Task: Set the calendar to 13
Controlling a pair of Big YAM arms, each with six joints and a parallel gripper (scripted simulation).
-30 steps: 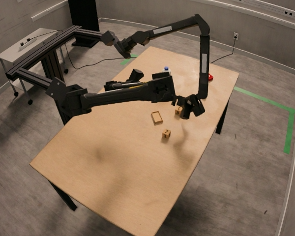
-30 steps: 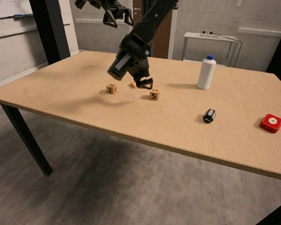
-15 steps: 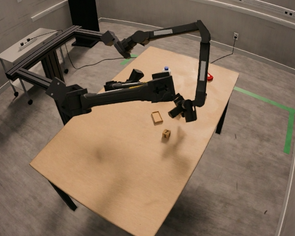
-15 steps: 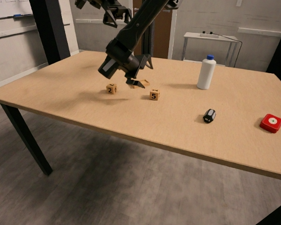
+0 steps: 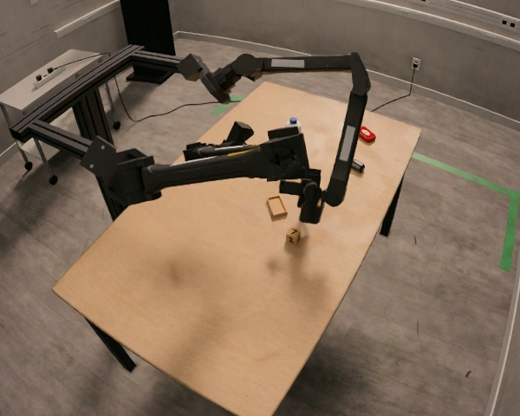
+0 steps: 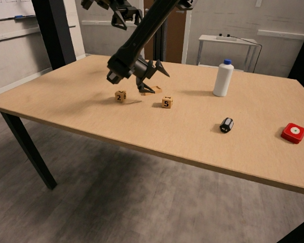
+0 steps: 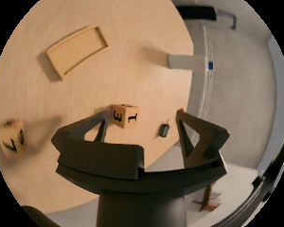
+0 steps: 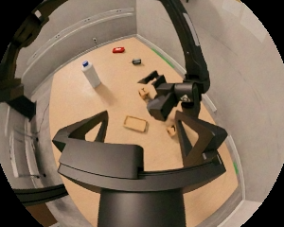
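The wooden tray (image 6: 152,88) lies empty on the table; it also shows in the top view (image 5: 276,207) and the left wrist view (image 7: 78,51). One cube (image 6: 120,96) (image 5: 292,235) with a 2 toward the exterior camera sits on the table away from the tray, with a 7 on top. The other cube (image 6: 166,102) (image 7: 125,115) shows a 5 and sits on the table near the tray. My left gripper (image 6: 150,78) is open and empty, hovering low between the two cubes in front of the tray. My right gripper (image 6: 125,18) is open and empty, high above the table's robot side.
A white bottle (image 6: 223,78) with a blue cap stands on the table. A small black object (image 6: 226,124) and a red box (image 6: 293,132) lie further along. The left arm's long links reach over the table's middle.
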